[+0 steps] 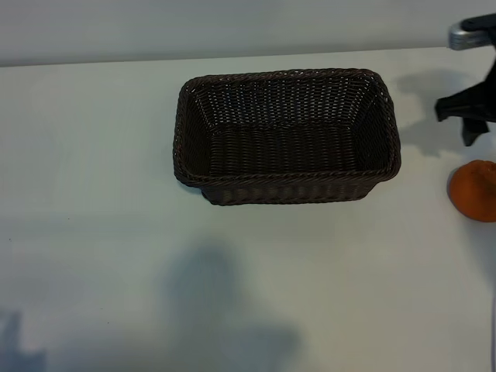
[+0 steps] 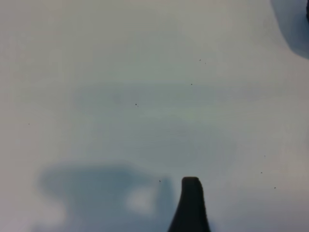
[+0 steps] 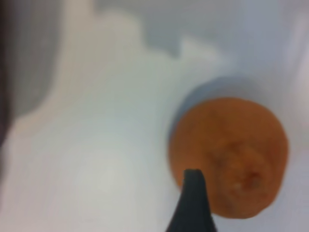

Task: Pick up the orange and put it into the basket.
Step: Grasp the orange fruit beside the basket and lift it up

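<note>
The orange [image 1: 474, 191] lies on the white table at the far right edge, apart from the basket [image 1: 287, 188], which stands empty in the middle back. My right gripper [image 1: 465, 116] hangs just behind the orange and does not touch it. In the right wrist view the orange [image 3: 236, 145] sits close below, partly covered by one dark fingertip [image 3: 193, 205]. The gripper is open and holds nothing. The left arm is out of the exterior view. One fingertip [image 2: 191, 205] of the open left gripper shows over bare table in its wrist view.
The white tabletop [image 1: 116, 232] stretches left of and in front of the basket. Its back edge [image 1: 93, 62] meets a grey wall. A soft arm shadow [image 1: 217, 302] falls on the front of the table.
</note>
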